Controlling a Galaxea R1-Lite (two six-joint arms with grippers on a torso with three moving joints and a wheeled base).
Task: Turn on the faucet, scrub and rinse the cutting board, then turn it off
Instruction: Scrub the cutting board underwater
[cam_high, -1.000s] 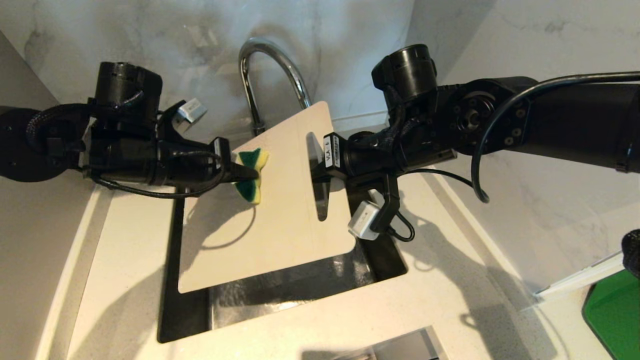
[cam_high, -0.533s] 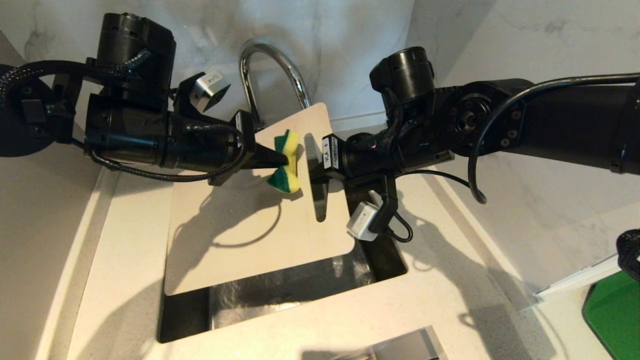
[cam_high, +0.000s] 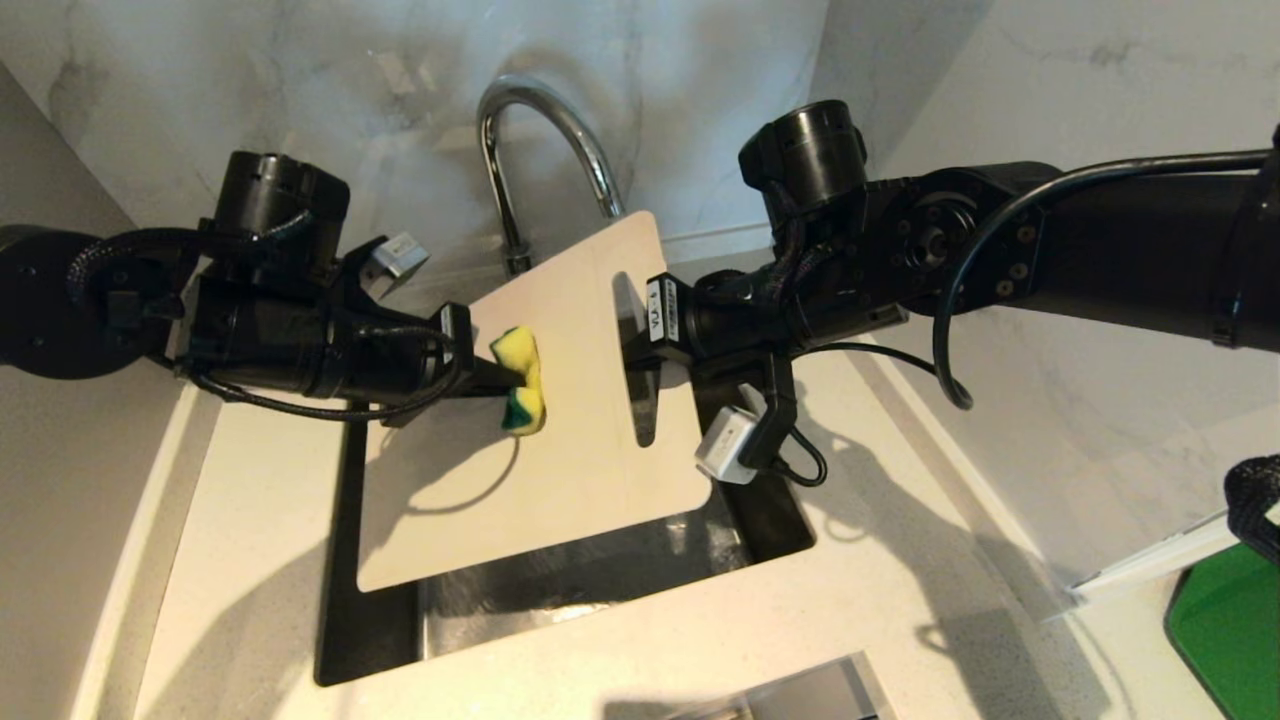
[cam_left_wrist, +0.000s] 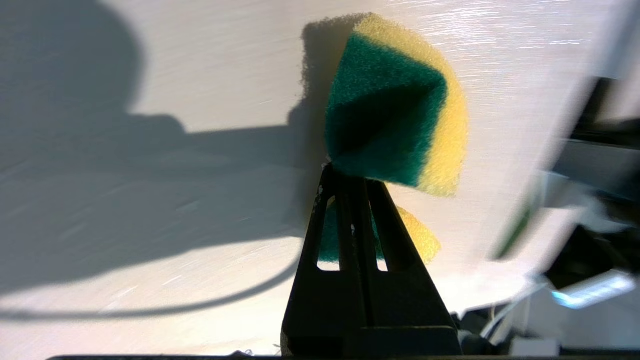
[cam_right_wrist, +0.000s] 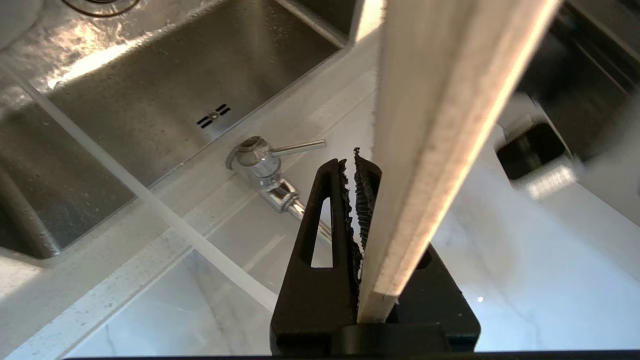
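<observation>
Left hand (cam_high: 515, 375) clamped tight on one green-and-yellow sponge (cam_high: 523, 378), pinching it so hard it folds, and pressing it flat against the face of the cutting board (cam_high: 560, 440). One board, one sponge, one faucet (cam_high: 530, 150), two hands at work. Right hand (cam_high: 635, 345) is squeezed onto the board's right edge, close to the slot handle, holding it tilted above the sink (cam_high: 600, 580), its upper corner right beside the chrome spout.

From the left wrist, the sponge (cam_left_wrist: 395, 110) sits in the upper middle of the view, green face toward the camera, yellow rim against the pale board (cam_left_wrist: 150, 75), the black fingertips (cam_left_wrist: 350, 200) together across its middle. The head view never gives that fold so clearly.

From the right wrist, the board (cam_right_wrist: 440, 125) is seen edge-on, gripped between the ridged fingers (cam_right_wrist: 345, 210). Down below, only here, the faucet's base and thin side lever (cam_right_wrist: 280, 150) show, with the steel basin (cam_right_wrist: 150, 90) and the pale table (cam_right_wrist: 125, 260) edge. At the head view's right corner, one bright green flat thing (cam_high: 1225, 630).
</observation>
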